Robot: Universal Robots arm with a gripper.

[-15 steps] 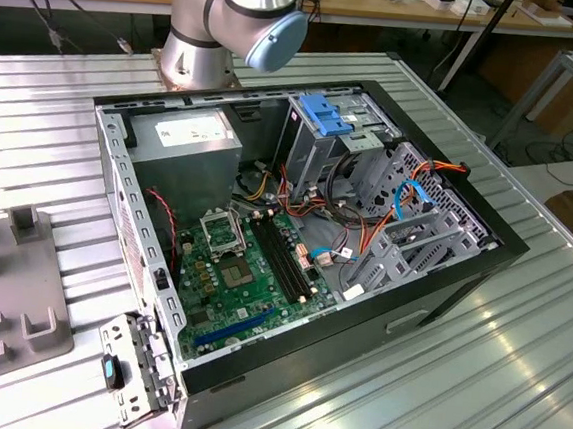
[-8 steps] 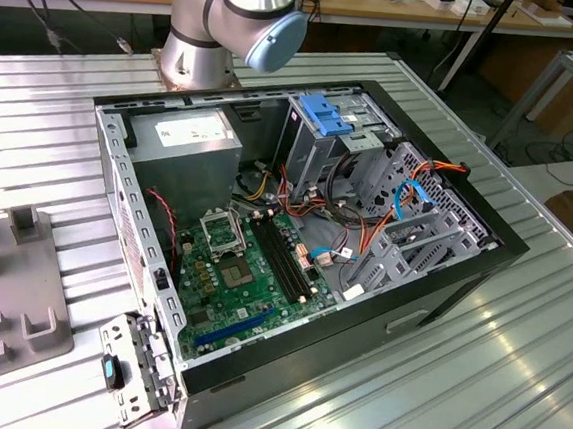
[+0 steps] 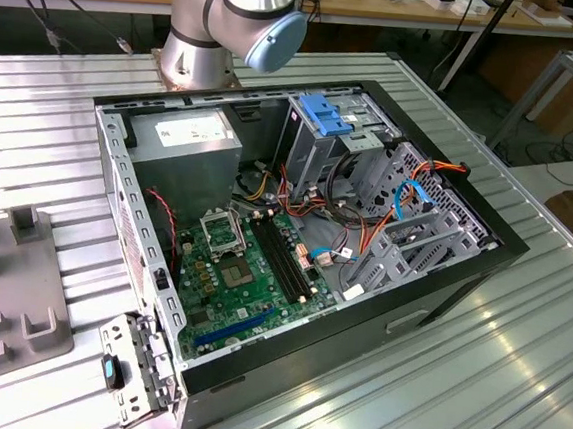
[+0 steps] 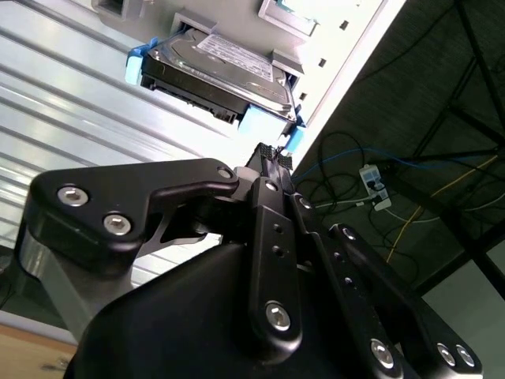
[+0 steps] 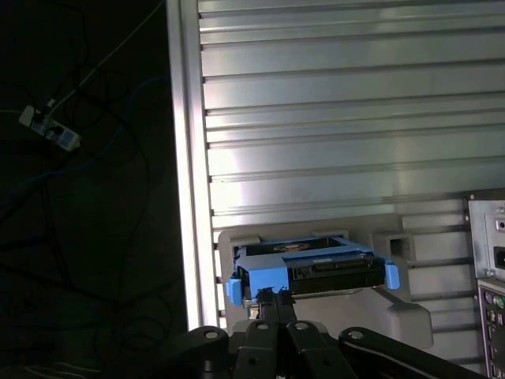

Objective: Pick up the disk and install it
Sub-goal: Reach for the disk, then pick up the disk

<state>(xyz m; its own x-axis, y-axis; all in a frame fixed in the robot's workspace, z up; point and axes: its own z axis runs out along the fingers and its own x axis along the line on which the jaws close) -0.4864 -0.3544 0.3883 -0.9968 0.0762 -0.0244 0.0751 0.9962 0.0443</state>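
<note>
The disk [image 4: 225,67] is a silver-grey drive with a white label and a blue plastic frame. It rests in a light grey holder [image 5: 394,304] on the ribbed metal table, close to the table's edge. In the first wrist view the disk [image 5: 308,272] shows end-on, with blue tabs at both ends. My gripper [image 4: 272,154] hovers well above the disk's blue frame, its two black fingers pressed together with nothing between them. The same fingertips [image 5: 267,298] show against the disk's near edge in the first wrist view.
An open computer case [image 3: 295,235] lies on the table with its green motherboard [image 3: 246,271], cables and a grey drive cage with blue tabs [image 3: 324,127]. The arm's base [image 3: 194,61] stands behind the case. A grey fixture [image 3: 8,301] sits at the exterior view's left. Beyond the table edge [image 5: 185,158] are floor cables.
</note>
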